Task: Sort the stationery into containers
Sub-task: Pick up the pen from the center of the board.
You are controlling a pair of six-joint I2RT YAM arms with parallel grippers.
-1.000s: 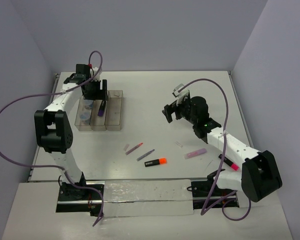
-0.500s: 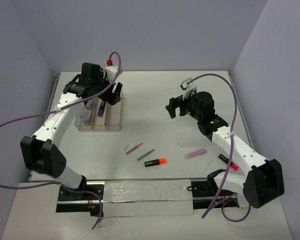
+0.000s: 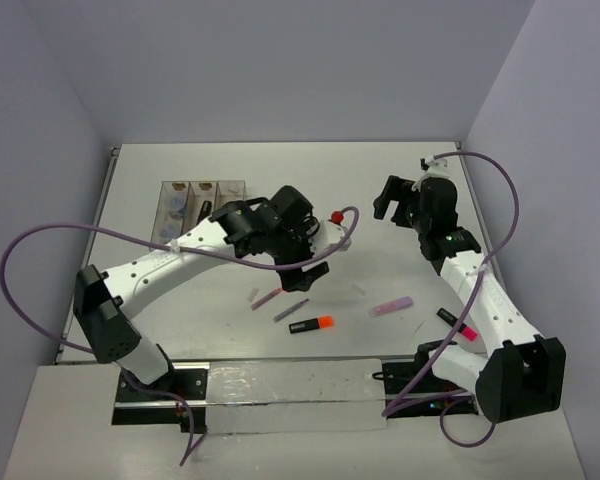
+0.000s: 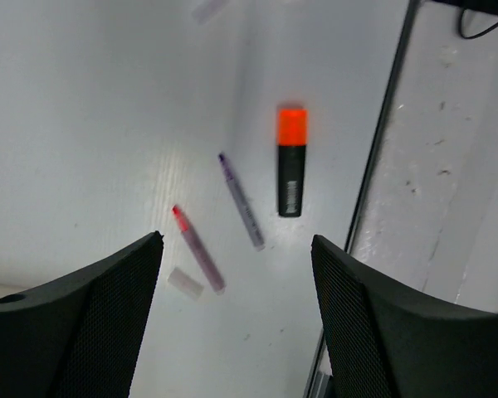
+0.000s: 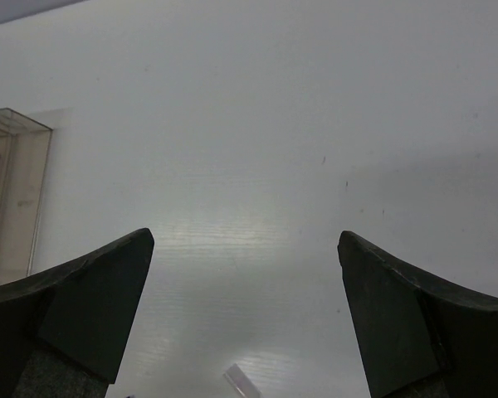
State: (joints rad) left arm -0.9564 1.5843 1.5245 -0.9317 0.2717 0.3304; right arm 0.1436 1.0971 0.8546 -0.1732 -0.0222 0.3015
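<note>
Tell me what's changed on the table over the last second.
The left gripper let go of the purple highlighter at the clear plastic three-compartment tray and swung to mid-table, open above the thin pens. The right gripper retreated far-right, open. The orange-black highlighter and pale pink bar stayed put.

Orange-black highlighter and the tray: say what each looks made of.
Orange-black highlighter: probably hard plastic, with a matte black barrel and a brighter orange cap, each an even moulded colour. Tray: likely clear plastic, slightly tinted; the table shows through its walls.
</note>
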